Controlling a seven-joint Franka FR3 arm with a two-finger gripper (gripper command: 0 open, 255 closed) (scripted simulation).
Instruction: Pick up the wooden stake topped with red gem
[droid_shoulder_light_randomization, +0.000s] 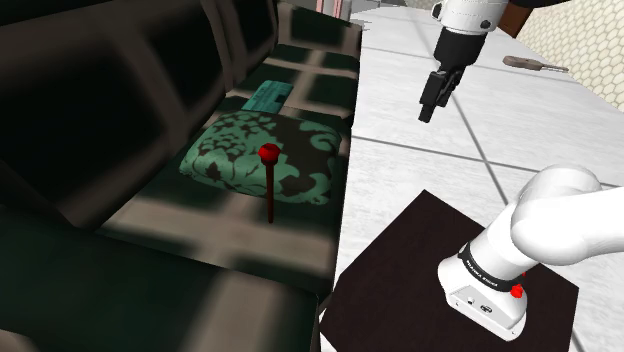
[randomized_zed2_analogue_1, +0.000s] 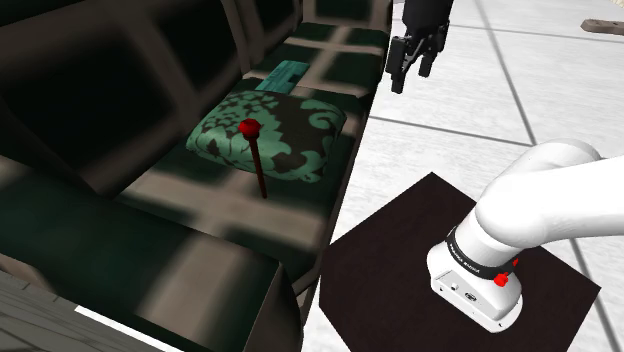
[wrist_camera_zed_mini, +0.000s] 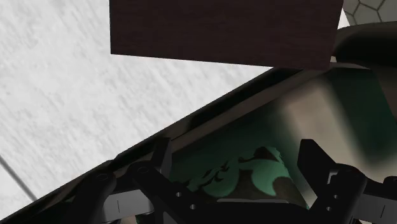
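A thin dark stake with a round red gem on top (droid_shoulder_light_randomization: 269, 153) stands upright on the dark sofa seat, against the front of a teal patterned cushion (droid_shoulder_light_randomization: 230, 150). The second exterior view has the stake (randomized_zed2_analogue_1: 256, 160) in front of the same cushion (randomized_zed2_analogue_1: 300, 135). My black gripper (droid_shoulder_light_randomization: 434, 97) hangs well above and off to the shoulder view's right of the stake, over the edge between sofa and white floor. Its fingers stand apart, open, with nothing between them (wrist_camera_zed_mini: 235, 172). The wrist view looks down past the fingers at the cushion's teal pattern (wrist_camera_zed_mini: 254, 168).
A dark sofa (droid_shoulder_light_randomization: 120, 120) with a tall backrest runs along the shoulder view's left. A small teal box (droid_shoulder_light_randomization: 268, 96) lies behind the cushion. My white arm's base stands on a dark square stand (droid_shoulder_light_randomization: 400, 270) on pale tiled floor (droid_shoulder_light_randomization: 420, 150).
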